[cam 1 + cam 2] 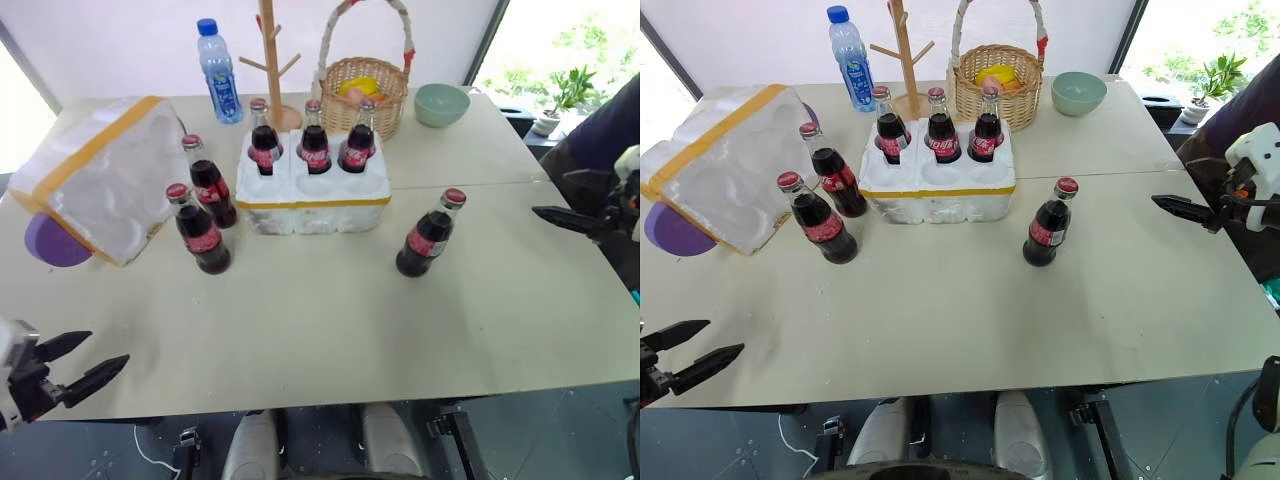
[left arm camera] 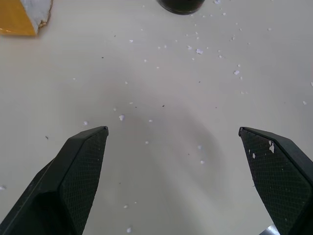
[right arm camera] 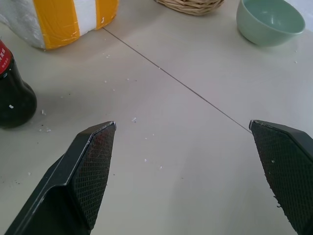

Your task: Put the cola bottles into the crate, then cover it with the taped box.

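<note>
While three cola bottles stand loose on the table (image 1: 330, 330), the loading step is judged half done. At the left, the left gripper (image 1: 85, 362) is held spread and empty near the table's edge; the taped box (image 1: 105, 180) lies tipped beside two loose bottles (image 1: 203, 228). Three bottles are seated in the back wells of the crate (image 1: 318, 195). The lone bottle (image 1: 430, 234) is nearest the right gripper (image 1: 1188, 210), also spread and empty; a reach and squeeze is called for.
</note>
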